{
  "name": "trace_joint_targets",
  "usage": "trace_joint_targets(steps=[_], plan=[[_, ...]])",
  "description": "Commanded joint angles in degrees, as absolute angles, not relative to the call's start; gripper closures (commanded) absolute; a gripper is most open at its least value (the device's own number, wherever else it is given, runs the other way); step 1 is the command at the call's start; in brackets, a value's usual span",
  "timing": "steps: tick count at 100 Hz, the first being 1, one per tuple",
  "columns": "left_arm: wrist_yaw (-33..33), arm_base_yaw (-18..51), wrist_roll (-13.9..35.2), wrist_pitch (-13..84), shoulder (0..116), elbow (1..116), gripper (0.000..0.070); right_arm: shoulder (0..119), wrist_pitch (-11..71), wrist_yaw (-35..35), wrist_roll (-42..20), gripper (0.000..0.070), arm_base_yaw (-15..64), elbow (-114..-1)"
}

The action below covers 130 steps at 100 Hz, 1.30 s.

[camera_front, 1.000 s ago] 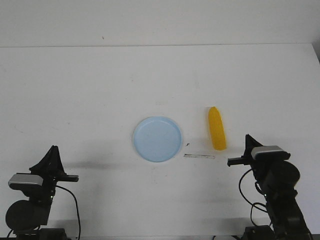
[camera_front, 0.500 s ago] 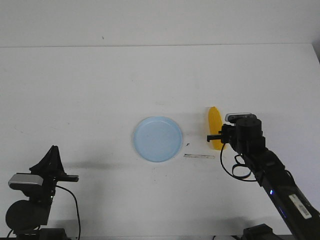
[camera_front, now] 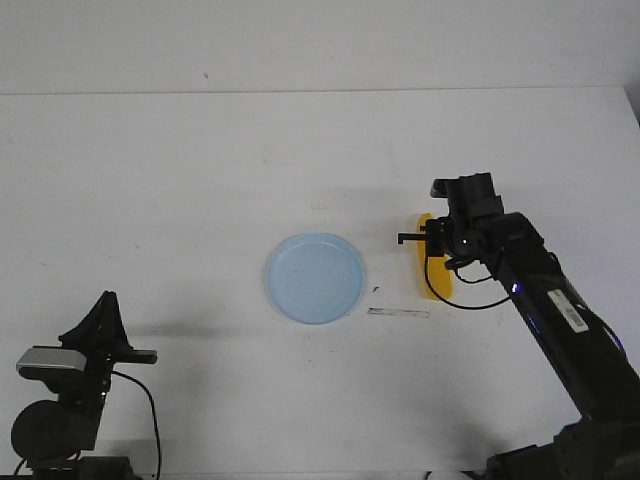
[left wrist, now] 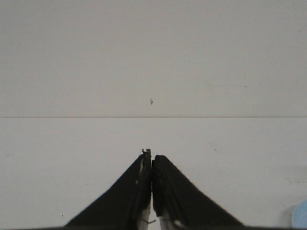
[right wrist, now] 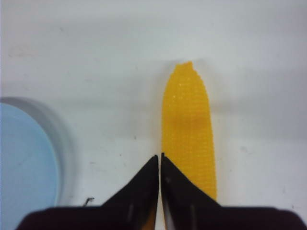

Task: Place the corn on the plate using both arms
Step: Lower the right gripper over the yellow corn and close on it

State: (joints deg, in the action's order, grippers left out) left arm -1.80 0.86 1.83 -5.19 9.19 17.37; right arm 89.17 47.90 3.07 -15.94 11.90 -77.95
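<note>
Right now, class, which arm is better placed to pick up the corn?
Right. Its gripper hangs just over the corn, jaws shut. The left gripper sits at the near table edge, left of the plate.

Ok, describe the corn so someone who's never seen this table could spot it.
On the white table, find the round light-blue plate near the middle. The corn lies just beyond its right side, under the right gripper. It is the only bright yellow-orange thing, long and tapered.
</note>
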Motion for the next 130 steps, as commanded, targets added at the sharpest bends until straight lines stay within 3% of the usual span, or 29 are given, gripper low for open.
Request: trace_joint_targets(steps=[1,15,20,26,58,107,130], plan=[[-1.8,0.8,1.1,-6.0,9.0,17.8,0.0699,92.1,49.1,3.0,-16.6,0.0584,12.0,-80.8],[-1.8,0.8,1.1,-6.0,9.0,17.8,0.0699,95.7,51.1,3.0,-16.6,0.0239,12.0,-82.8],[-1.8,0.8,1.1,-6.0,9.0,17.8,0.0699,96.7,51.4,3.0,-16.6,0.0167,12.1,-82.9],[-1.8,0.8,1.1,-6.0,9.0,17.8,0.0699,97.8,51.6,3.0,-16.5,0.013,12.1,-82.9],[-1.8,0.8,1.1,-6.0,9.0,17.8,0.0699,100.7,52.1,-1.8,-14.9,0.0127,12.0,-82.8],[-1.8,0.8,1.1,-6.0,9.0,17.8,0.0699,105.5,51.4,-1.5,-13.5,0.0137,11.7,-82.8],[-1.8,0.8,1.1,-6.0,9.0,17.8,0.0699,106.3,51.0,-1.3,-13.5,0.038,11.2,-82.8]])
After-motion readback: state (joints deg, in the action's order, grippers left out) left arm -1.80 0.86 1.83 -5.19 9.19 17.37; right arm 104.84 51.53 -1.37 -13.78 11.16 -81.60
